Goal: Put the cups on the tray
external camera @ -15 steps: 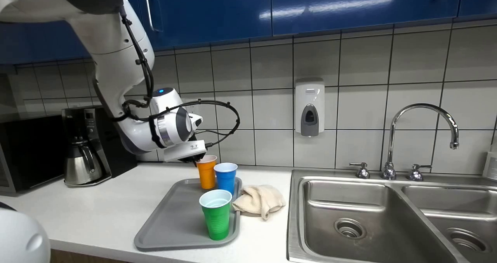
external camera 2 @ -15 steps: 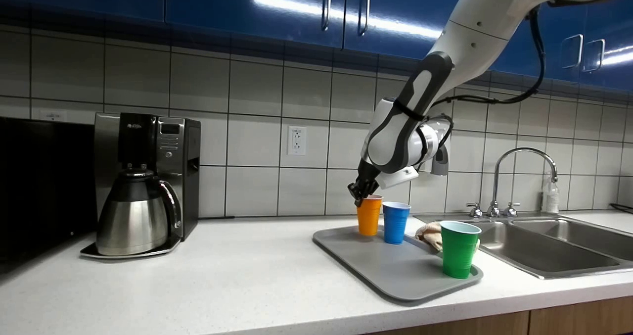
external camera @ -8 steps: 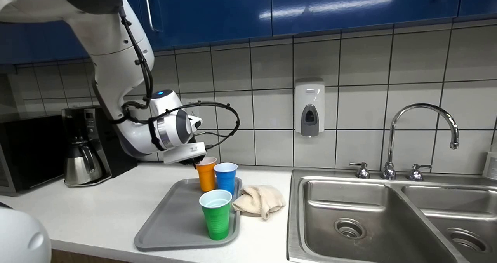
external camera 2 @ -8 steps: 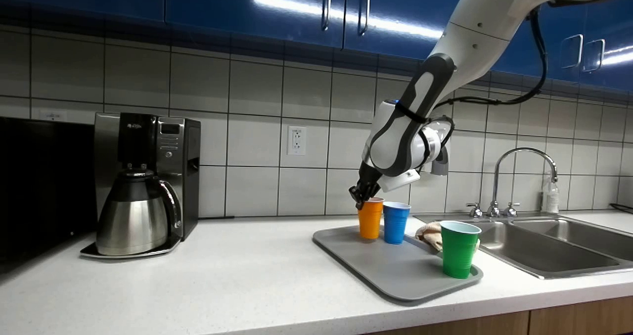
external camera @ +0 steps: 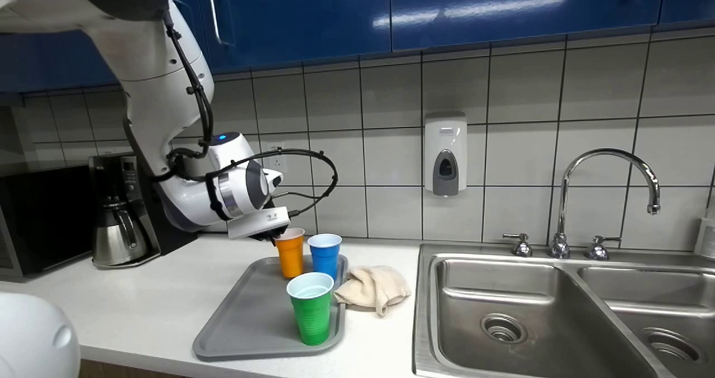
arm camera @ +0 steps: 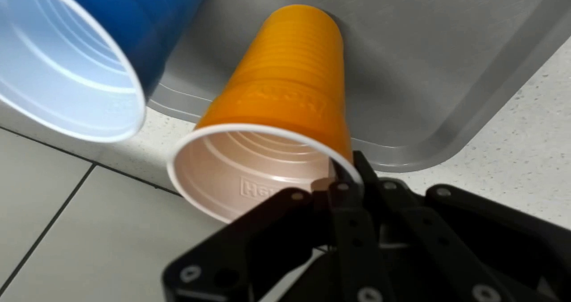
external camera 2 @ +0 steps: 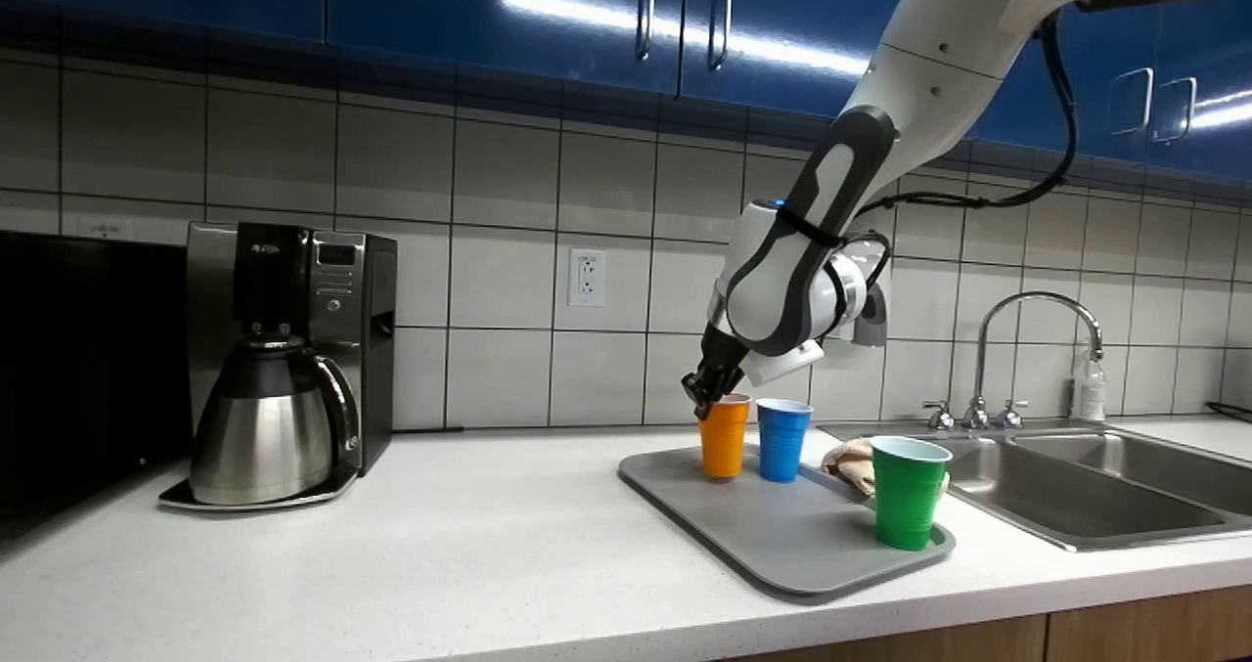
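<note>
Orange cup is over the back end of the gray tray, roughly upright, base at tray level; can't tell if it's touching. Gripper is clamped on its rim: fingers pinch the wall, one inside the cup, one outside. Blue cup stands upright on the tray just beside it, visible gap between them. Green cup stands upright at the tray's front right corner in both exterior views, well apart from the other two. Beige cloth is bunched on the counter between tray and sink. Coffee maker with steel carafe sits left of the tray in both exterior views; soap dispenser on the tile wall.
</note>
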You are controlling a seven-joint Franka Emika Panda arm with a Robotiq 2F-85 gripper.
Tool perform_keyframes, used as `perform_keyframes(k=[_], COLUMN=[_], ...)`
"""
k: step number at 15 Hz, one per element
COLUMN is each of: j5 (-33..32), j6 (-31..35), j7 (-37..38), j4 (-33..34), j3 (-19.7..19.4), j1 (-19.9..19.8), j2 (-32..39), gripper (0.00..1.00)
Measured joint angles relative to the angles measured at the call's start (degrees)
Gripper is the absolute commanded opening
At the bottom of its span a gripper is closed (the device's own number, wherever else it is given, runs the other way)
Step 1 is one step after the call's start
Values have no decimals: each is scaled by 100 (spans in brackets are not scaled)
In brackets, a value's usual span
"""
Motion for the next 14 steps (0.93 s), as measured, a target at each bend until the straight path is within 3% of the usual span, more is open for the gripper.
perform_keyframes(k=[3,4,5,6,7,8,9,11,14], j5=[-10,-11,-11,-11,-11,-11,-11,-11,-11], j6=[51,72,88,96,103,108,112,118,118], j7=[0,0,0,1,2,2,3,3,5], j4=[-25,-30,-38,-47,-58,-69,-81,-99,-118], j3=[-171,-235,-302,-369,-437,-500,-552,-651,-767], j1=[204,273,341,407,472,530,581,673,780], j2=[2,2,3,3,3,4,5,7,7], gripper=[1,20,30,29,15,30,51,55,77])
